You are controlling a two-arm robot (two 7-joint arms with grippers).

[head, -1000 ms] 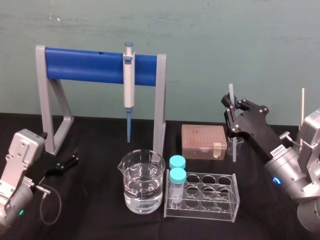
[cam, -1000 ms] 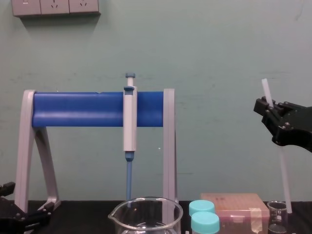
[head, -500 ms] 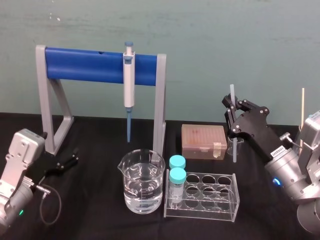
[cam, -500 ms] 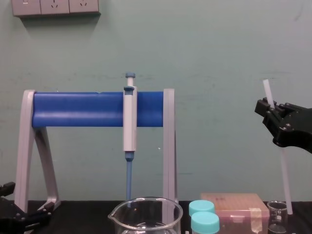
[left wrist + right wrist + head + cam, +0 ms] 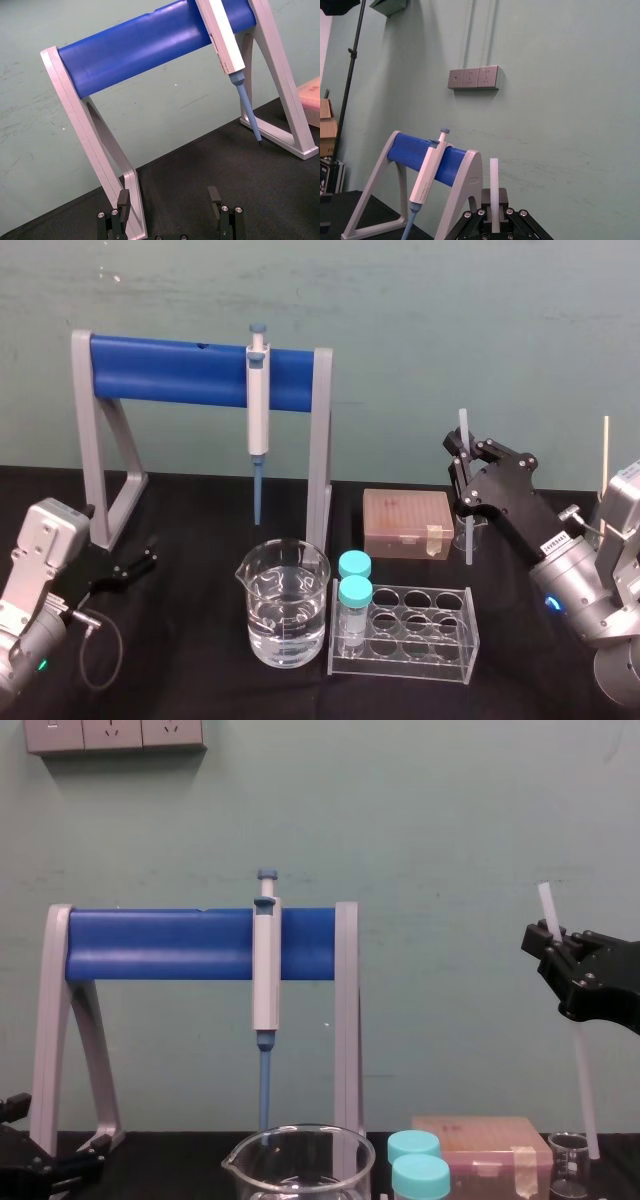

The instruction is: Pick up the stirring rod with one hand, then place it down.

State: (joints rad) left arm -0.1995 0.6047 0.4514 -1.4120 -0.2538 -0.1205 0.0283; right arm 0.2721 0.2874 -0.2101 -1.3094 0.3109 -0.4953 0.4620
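Translucent and whitish, the stirring rod (image 5: pixel 464 426) stands nearly upright at the right rear of the black surface (image 5: pixel 190 640), clamped near its top by the right end effector (image 5: pixel 458 455). Its lower end hangs just beside the small beaker (image 5: pixel 480 530) — whether it touches the surface I cannot tell. The left end effector (image 5: pixel 168 200) sits low at the left, fingers apart, with bare surface between it and the large beaker (image 5: pixel 284 605). Counted — two beakers, two teal-capped vials (image 5: pixel 353 592) in one rack (image 5: pixel 400 665), one tip box (image 5: pixel 405 523), one pipette (image 5: pixel 258 400) on one stand (image 5: pixel 170 370).
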